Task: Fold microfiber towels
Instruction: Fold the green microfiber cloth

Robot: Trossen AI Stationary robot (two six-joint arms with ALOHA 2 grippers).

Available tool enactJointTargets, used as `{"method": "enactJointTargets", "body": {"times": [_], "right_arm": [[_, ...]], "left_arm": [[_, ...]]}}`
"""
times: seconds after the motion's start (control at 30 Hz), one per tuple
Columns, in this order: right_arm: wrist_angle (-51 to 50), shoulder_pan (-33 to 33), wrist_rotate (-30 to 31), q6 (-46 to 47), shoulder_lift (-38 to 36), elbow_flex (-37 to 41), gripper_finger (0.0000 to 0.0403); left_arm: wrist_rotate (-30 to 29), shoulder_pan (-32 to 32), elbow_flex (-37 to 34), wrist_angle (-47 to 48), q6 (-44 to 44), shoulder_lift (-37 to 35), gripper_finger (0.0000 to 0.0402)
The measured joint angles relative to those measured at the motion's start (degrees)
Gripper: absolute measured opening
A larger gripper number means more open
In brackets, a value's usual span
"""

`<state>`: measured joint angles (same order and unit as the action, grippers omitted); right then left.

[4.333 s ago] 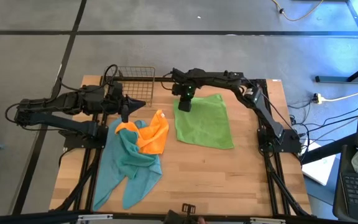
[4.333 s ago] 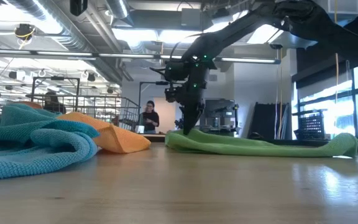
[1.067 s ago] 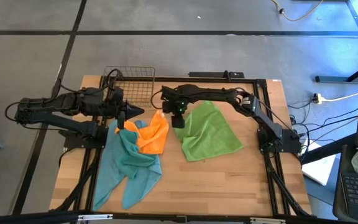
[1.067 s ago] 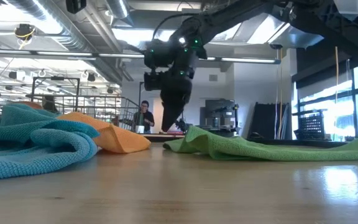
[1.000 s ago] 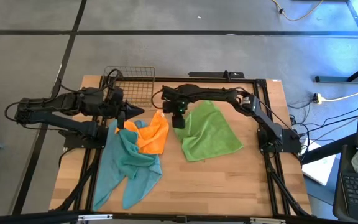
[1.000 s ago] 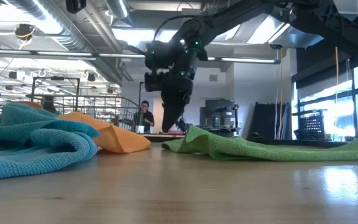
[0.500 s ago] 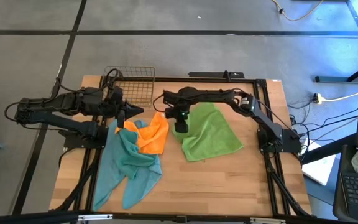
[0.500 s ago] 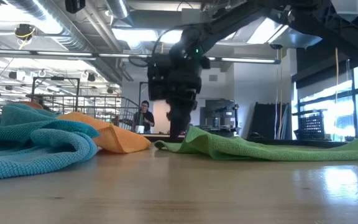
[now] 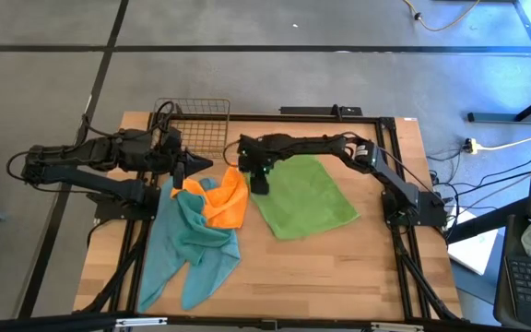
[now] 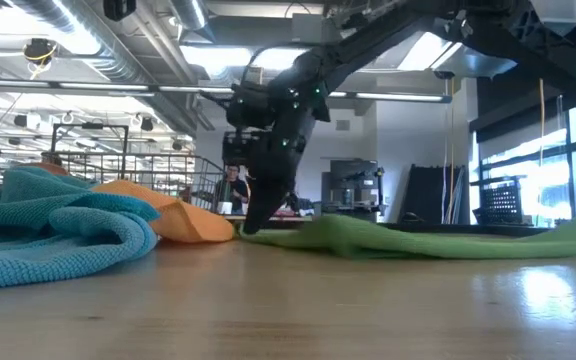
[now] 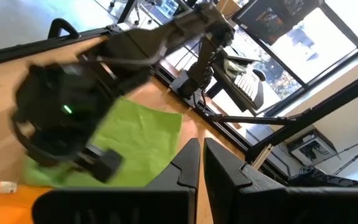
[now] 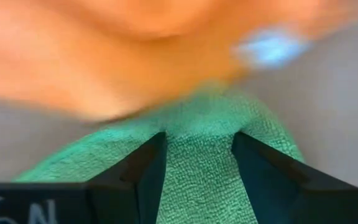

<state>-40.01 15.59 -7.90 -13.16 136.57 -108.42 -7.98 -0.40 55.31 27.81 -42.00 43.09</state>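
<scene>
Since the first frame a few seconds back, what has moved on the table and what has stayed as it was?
The right gripper has dragged the green towel by its corner toward the orange towel. The towel has turned from square-on to a skewed diamond and has flattened again after bunching. In the right wrist view, the fingers straddle green cloth. The left gripper, the orange towel and the teal towels have not shifted.

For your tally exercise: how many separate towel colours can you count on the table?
3. The green towel lies mid-table, at the right gripper; the orange towel sits left of it, on the teal towels. That teal heap may hide more.
</scene>
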Motion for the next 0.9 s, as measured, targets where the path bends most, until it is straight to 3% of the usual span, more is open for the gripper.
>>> {"method": "enactJointTargets", "body": {"times": [0.2,0.47,0.67,0.8,0.9], "right_arm": [[0.69,1.66,-0.94,2.43,0.12,-0.03,0.0193],[-16.55,1.71,-9.28,5.59,-3.96,-4.87,0.0194],[-26.80,1.14,-8.81,5.46,-8.00,-5.12,0.0194],[-29.68,1.32,-10.59,5.12,-10.93,-0.40,0.0194],[-29.33,1.24,-16.18,5.66,-10.59,6.87,0.0194]], "left_arm": [[1.66,-0.10,0.00,0.00,-1.82,-0.04,0.0014],[1.93,-0.15,0.00,-0.02,-2.45,-0.04,0.0014],[1.92,-0.20,0.00,-0.03,-1.12,-0.04,0.0014],[1.69,-0.20,0.00,-0.02,-0.25,-0.04,0.0014],[1.69,-0.20,0.00,-0.01,0.15,-0.04,0.0014]]}}
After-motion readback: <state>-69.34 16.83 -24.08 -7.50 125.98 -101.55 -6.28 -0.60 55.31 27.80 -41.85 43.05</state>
